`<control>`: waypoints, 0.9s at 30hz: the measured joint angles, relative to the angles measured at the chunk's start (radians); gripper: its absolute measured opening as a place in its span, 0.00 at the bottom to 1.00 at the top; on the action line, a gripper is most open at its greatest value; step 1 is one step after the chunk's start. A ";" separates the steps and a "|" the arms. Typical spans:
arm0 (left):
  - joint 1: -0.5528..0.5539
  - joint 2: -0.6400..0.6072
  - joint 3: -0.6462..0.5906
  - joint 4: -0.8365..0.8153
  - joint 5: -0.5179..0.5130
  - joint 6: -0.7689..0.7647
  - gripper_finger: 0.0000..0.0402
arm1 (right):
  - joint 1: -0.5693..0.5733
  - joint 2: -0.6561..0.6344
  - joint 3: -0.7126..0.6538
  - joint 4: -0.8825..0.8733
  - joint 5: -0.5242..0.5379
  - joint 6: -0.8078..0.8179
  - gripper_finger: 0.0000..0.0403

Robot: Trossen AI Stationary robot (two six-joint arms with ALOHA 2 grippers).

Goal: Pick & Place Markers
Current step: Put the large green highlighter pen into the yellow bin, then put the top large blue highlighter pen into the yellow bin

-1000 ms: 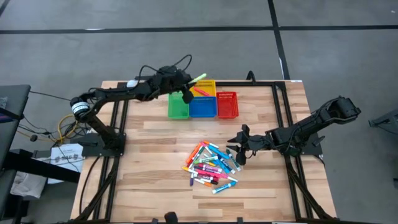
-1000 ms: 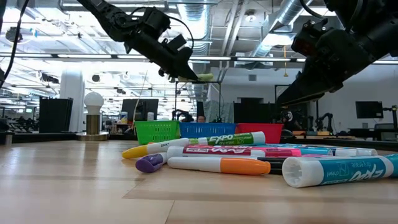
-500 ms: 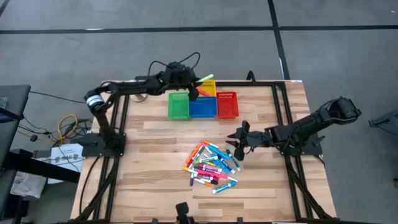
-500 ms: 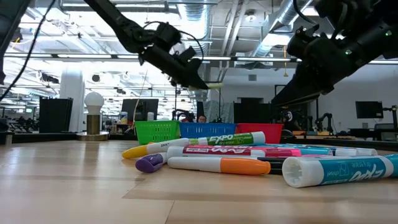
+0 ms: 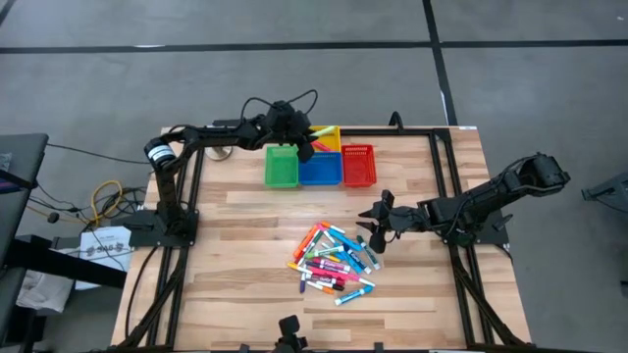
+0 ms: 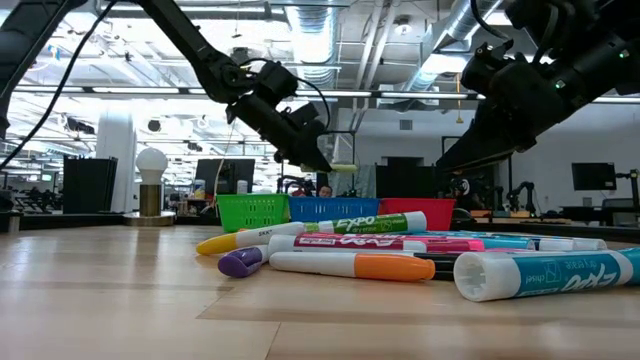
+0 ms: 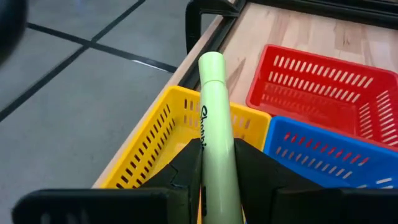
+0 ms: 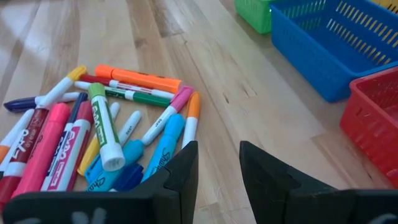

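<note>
On the slatted wooden table we found the left gripper pinching a pale green plastic highlighter, light, stiff, slick, mid-barrel above the yellow plastic basket, the right gripper, jaws narrowly parted and empty, near the piled markers.

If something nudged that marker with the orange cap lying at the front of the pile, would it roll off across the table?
Probably it would roll: the orange-capped marker is a smooth round barrel lying flat on the bare wooden table. It likely would not go far toward the pile, since other markers lie close behind it. It looks stiff and light, so a small push should move it.
</note>
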 joint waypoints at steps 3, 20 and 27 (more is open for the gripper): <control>-0.001 0.000 0.000 0.000 0.000 -0.003 0.22 | 0.000 0.000 0.000 0.000 0.000 0.000 0.27; -0.003 0.000 0.000 0.001 -0.017 -0.003 0.27 | 0.000 0.000 0.000 0.000 -0.001 0.000 0.27; -0.004 -0.007 -0.001 -0.010 -0.034 -0.005 0.27 | 0.000 0.000 0.000 0.000 -0.001 0.000 0.27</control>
